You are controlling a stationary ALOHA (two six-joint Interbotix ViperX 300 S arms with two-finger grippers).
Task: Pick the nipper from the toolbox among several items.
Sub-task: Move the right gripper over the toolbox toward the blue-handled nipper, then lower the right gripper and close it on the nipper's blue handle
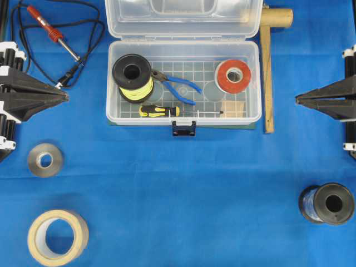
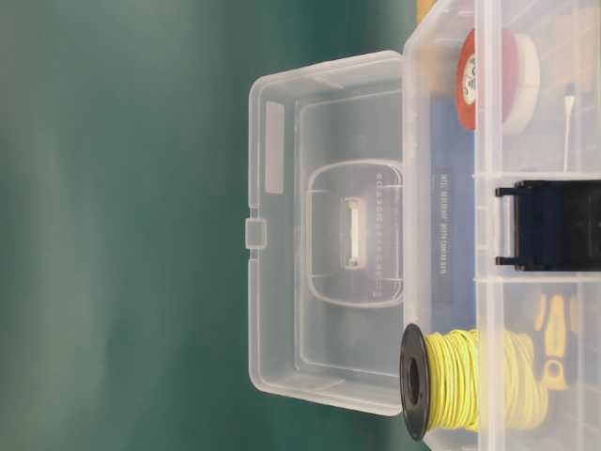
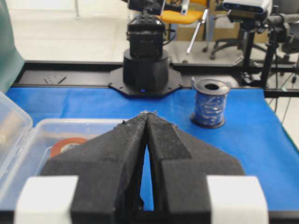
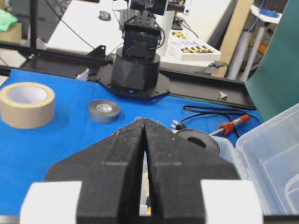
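The clear toolbox [image 1: 111, 83] stands open at the back middle of the blue cloth, its lid [image 1: 183, 16] laid back. Inside, the blue-handled nipper [image 1: 179, 86] lies slanted in the middle, jaws toward a yellow wire spool [image 1: 132, 77]. A yellow-and-black screwdriver [image 1: 161, 110] lies along the front wall, and red tape [image 1: 233, 76] sits at the right end. My left gripper [image 1: 65, 95] is shut and empty, left of the box. My right gripper [image 1: 297, 100] is shut and empty, right of it. In the wrist views both grippers [image 3: 147, 114] [image 4: 143, 121] have their tips touching.
A soldering iron [image 1: 51, 32] with black cord lies at the back left. Grey tape [image 1: 45, 160] and beige masking tape [image 1: 57, 237] sit front left. A blue wire spool [image 1: 327, 203] stands front right. A wooden mallet [image 1: 269, 67] lies right of the box.
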